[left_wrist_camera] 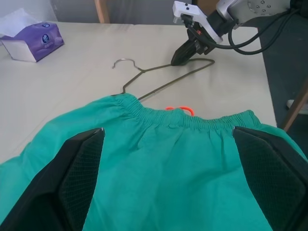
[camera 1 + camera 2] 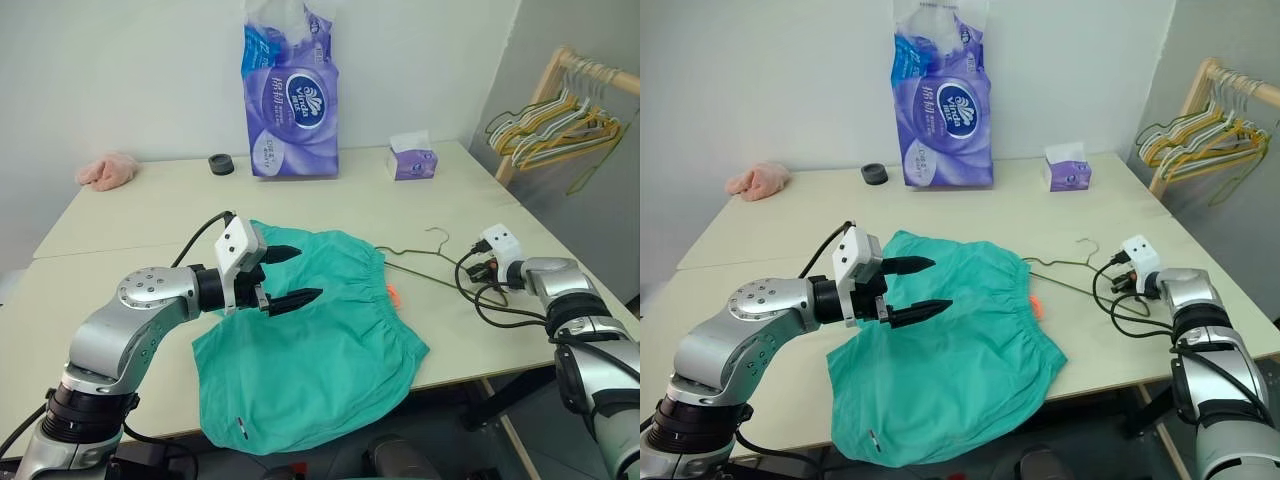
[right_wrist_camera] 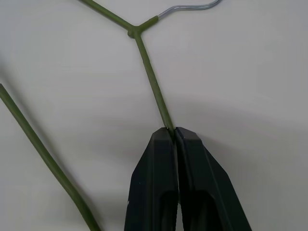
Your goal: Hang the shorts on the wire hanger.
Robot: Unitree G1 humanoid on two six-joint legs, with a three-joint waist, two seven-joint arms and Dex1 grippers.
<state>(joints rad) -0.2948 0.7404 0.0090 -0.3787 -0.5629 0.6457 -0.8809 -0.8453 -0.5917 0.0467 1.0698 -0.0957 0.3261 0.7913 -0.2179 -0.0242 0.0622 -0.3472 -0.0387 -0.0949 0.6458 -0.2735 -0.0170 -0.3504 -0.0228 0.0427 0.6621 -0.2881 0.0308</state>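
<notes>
My right gripper was pinched shut on the thin, stiff, light wire hanger lying on the table beside the soft, floppy shorts, best grasped at the waistband, while my left gripper hovered wide open, empty.

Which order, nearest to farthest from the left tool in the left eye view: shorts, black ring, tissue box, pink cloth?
From the left tool, open above the table:
1. shorts: directly under it.
2. black ring: far side of the table, left of the purple pack.
3. tissue box: far side of the table, right of the purple pack.
4. pink cloth: at the far left corner.
</notes>
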